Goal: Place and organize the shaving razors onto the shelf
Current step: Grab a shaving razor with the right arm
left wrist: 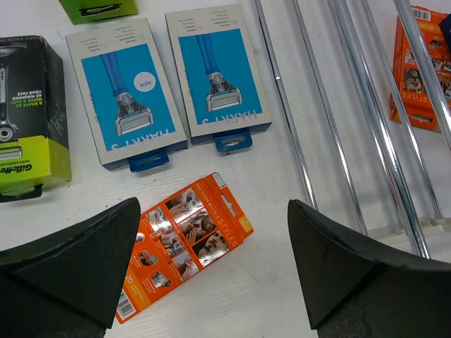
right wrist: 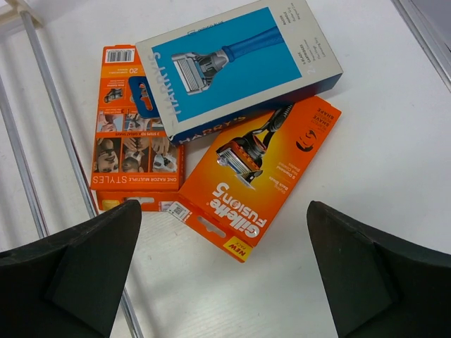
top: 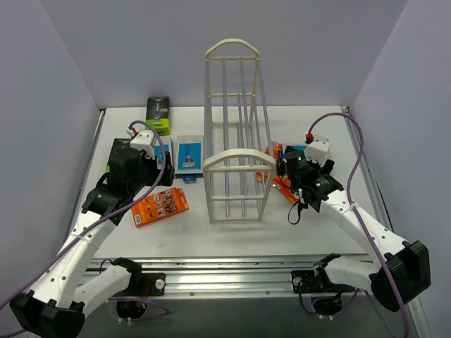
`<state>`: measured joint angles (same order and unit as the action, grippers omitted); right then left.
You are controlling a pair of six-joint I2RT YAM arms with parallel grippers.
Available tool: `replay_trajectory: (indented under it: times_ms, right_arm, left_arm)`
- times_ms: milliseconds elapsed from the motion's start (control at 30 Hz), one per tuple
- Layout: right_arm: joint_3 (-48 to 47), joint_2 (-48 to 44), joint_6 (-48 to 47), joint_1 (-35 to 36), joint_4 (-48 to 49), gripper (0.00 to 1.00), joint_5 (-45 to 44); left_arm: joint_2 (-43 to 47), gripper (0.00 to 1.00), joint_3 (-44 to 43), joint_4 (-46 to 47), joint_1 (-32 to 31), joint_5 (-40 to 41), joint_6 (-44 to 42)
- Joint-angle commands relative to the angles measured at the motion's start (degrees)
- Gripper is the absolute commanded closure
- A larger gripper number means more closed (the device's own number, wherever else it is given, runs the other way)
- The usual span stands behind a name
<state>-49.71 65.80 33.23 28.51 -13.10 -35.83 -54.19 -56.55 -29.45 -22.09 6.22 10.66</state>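
Operator: Nearest my overhead camera is the metal rail (top: 232,271) at 6 o'clock, with both arm bases (top: 134,282) bolted on it. Beyond it I see the white table (top: 211,236), boxed by pale grey walls (top: 317,49) at 9, 12 and 3.

Colleague: Where is the shelf?

Operator: Mid-table. The shelf (top: 239,153) has its long axis running 6 to 12 o'clock. One arched end faces me and the other faces the back wall, with thin bars spanning between them.

Colleague: And the razors?

Operator: All on the table. At the shelf's 9 o'clock two Harry's boxes (left wrist: 127,91) lie flat side by side, long axes 12 to 6, hang tabs pointing to 6. An orange box (top: 160,205) lies at 8 o'clock, its long axis roughly 8 to 2. Black-and-lime boxes (top: 159,107) sit at 10 o'clock, near the back. At 3 o'clock, just beside the shelf, is a pile: a third Harry's box (right wrist: 236,63) rests across an orange Styles box (right wrist: 134,141) and an orange Fusion5 box (right wrist: 261,176).

Colleague: Grippers?

Operator: My left gripper (left wrist: 213,208) hangs over the lone orange box, jaws spread wide, gripping nothing. My right gripper (right wrist: 224,205) hangs over the pile, jaws likewise wide and empty.
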Motion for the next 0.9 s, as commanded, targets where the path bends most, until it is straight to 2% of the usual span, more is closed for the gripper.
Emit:
replay_trajectory:
  times_ms: [0, 300, 467, 600, 733, 867]
  right_arm:
    - [-1.62, 0.03, 1.75, 1.10, -1.49, 0.00, -4.68]
    - [0.23, -0.85, -0.62, 3.04, 0.62, 0.00, -2.93]
    - [-0.74, -1.90, -5.62, 2.87, 2.02, 0.00, -0.56]
    - [-0.73, -2.96, -7.57, 0.15, 3.35, 0.00, 4.01]
    - [-1.00, -1.65, -8.62, -8.35, 3.79, 0.00, 11.30]
    - [-0.91, 0.64, -10.47, -13.30, 6.86, 0.01, 17.98]
  left_arm:
    - [0.14, 0.06, -1.37, 0.36, -0.33, 0.55, -0.72]
    - [0.67, 0.06, -1.37, 0.01, -0.41, 1.08, -0.55]
    - [0.50, 0.06, -1.45, 0.19, -0.41, 1.17, -0.46]
    - [-0.47, 0.06, -2.24, -1.22, -0.41, 1.43, -0.20]
    - [-1.09, 0.06, -3.21, -2.71, -0.41, 2.13, 0.33]
    - [-0.30, 0.06, -3.39, -2.89, -0.41, 0.38, 0.77]
